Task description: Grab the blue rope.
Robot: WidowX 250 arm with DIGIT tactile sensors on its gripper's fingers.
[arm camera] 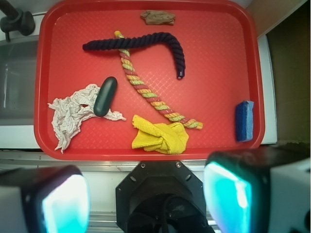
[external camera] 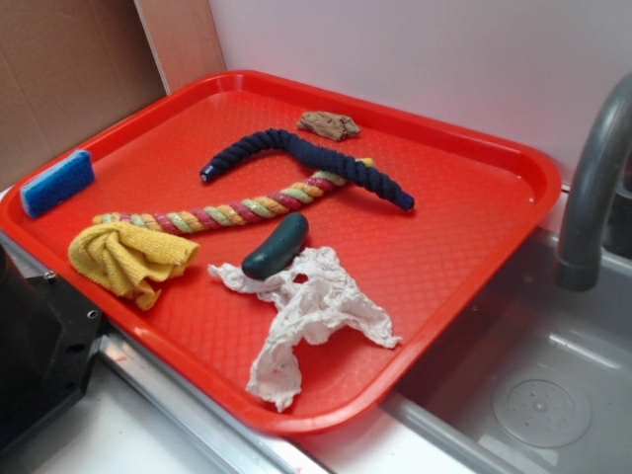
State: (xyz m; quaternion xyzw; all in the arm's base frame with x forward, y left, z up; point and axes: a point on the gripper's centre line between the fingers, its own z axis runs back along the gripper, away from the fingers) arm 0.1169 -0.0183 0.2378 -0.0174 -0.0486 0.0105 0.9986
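WidowX gripper (arm camera: pixel 146 194) hanging back from the red tray (arm camera: pixel 48 73), rope not yet grabbed

The blue rope (arm camera: pixel 146 42) is lying curved at the tray's far side, crossing one end of the striped rope (arm camera: pixel 150 97); the fingers (arm camera: pixel 63 201) are standing wide apart and holding nothing, well short of it, leaving the whole approach, descent and closing ahead, judging by both views

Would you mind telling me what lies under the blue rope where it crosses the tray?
The blue rope lies across one end of the multicoloured rope, near its yellow tip. The short stretch beneath is covered. Elsewhere only the red tray is under it.
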